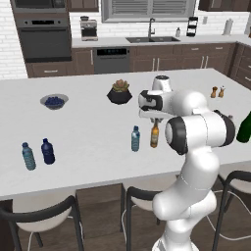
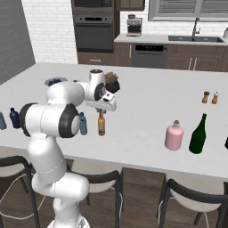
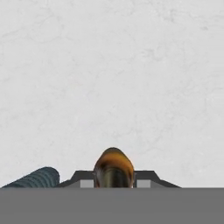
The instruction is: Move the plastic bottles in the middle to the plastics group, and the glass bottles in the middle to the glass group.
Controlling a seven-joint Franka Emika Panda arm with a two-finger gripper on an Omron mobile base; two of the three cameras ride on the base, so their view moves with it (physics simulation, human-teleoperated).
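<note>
With the hand (image 1: pixel 156 119) lowered over the neck of the amber beer bottle (image 1: pixel 155 136), the step in hand looks like the pick-up of that glass bottle; in the hand view the bottle's neck (image 3: pixel 113 168) sits squarely between the two dark fingertips (image 3: pixel 81 176), but whether they press on the neck or only bracket it I cannot tell. The bottle stands upright on the white tabletop (image 1: pixel 88 122), toward its near edge, with the pale-blue water bottle (image 1: pixel 135 138) just beside it on the left. Far off to the right stands the dark green bottle (image 2: pixel 198 134), and the pink bottle (image 2: pixel 173 136) is already just left of it. At the left end of the tabletop the navy bottle (image 1: pixel 47 151) and the teal-blue bottle (image 1: pixel 28 156) make the plastics pair. Next, I judge, the grip must be sure, then a straight lift before a long carry to the right, so the water bottle is not knocked. Open tabletop lies between the middle and the green bottle; the pink one narrows the landing spot, and the near edge is close along the whole route.
</note>
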